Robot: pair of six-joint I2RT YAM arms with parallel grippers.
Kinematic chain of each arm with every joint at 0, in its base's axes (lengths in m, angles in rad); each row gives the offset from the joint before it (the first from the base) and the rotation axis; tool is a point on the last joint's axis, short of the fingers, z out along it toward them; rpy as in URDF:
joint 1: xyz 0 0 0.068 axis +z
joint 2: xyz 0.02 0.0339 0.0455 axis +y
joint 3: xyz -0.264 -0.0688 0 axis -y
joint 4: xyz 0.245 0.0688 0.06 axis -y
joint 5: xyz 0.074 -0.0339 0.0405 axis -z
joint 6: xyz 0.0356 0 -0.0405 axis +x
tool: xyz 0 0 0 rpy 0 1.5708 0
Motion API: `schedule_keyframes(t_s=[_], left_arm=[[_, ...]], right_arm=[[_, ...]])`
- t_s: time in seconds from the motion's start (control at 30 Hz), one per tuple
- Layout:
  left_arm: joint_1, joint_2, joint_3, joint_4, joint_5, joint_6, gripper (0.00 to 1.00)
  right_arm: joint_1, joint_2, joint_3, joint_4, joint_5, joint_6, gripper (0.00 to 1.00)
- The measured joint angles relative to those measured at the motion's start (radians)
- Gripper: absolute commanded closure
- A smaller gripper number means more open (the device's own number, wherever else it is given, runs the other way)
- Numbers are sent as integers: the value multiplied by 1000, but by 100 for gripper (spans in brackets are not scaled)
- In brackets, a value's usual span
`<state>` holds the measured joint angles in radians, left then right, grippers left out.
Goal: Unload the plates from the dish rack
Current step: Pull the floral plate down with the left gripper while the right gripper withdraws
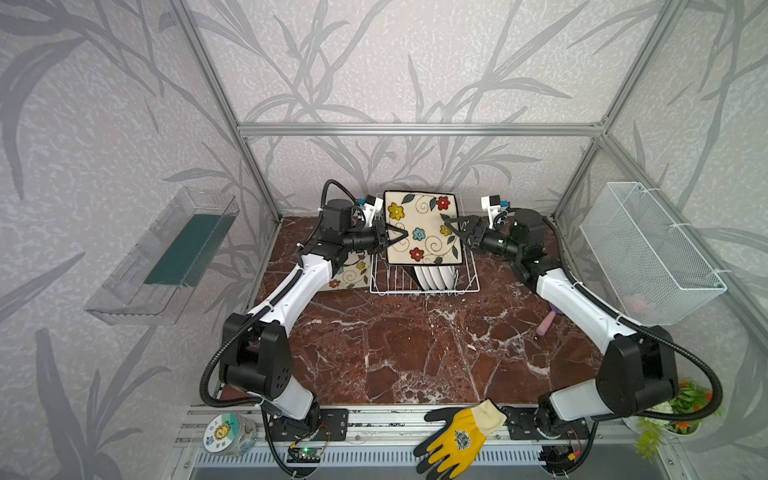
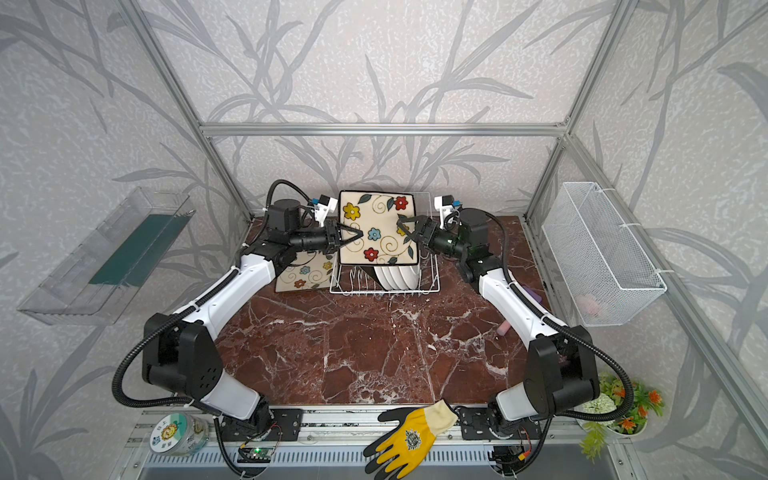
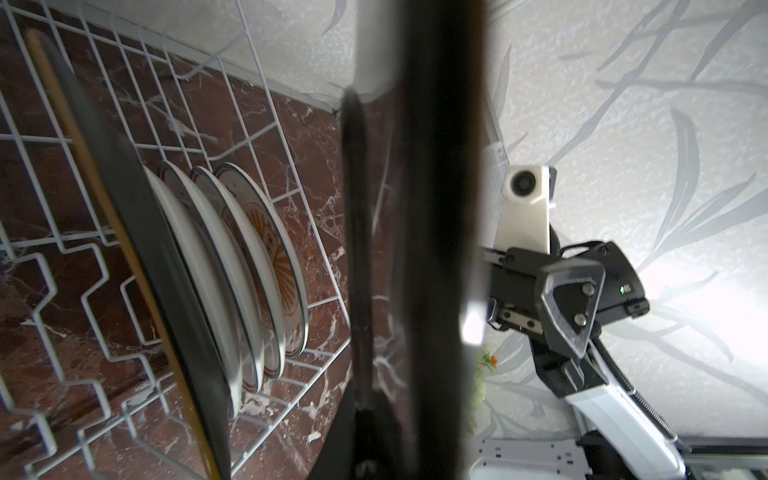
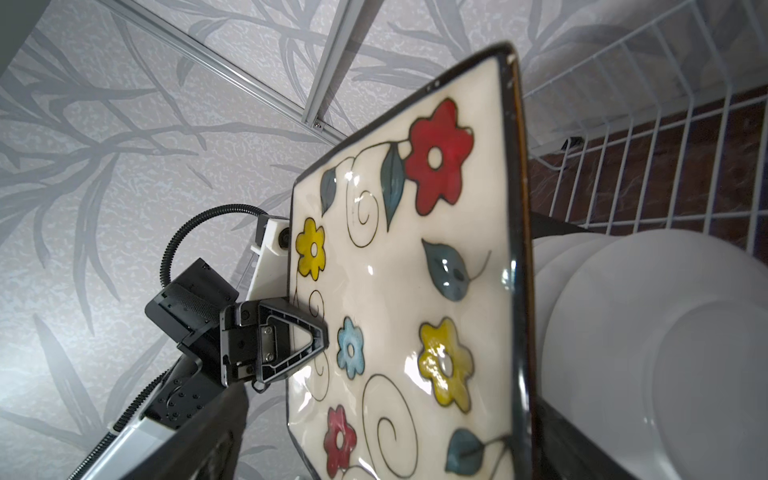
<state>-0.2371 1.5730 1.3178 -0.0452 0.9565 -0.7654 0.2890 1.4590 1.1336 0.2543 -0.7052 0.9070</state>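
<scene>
The left gripper (image 1: 399, 236) clamps the flowered square plate (image 1: 415, 216); the right gripper (image 1: 446, 222), opposite, stands spread. Next, probably: lay it on the flat plate (image 1: 351, 276) beneath the left gripper.

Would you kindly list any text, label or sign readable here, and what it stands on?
"日上", as far as it reads: round label on the jar; its lower characters are too blurred.
Emblem on the yellow glove: too small to read.
No other text is visible.
</scene>
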Motion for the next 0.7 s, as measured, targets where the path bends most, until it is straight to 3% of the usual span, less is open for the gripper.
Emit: schedule_keyframes(t_s=[0.2,0.7], left_arm=[[36,0,95,-122,-40,39,100],[200,-41,433,-613,-204,305,100]], right_arm=[[0,-60,10,-62,16,-72,1],[7,-205,25,-289,94,-291,1]])
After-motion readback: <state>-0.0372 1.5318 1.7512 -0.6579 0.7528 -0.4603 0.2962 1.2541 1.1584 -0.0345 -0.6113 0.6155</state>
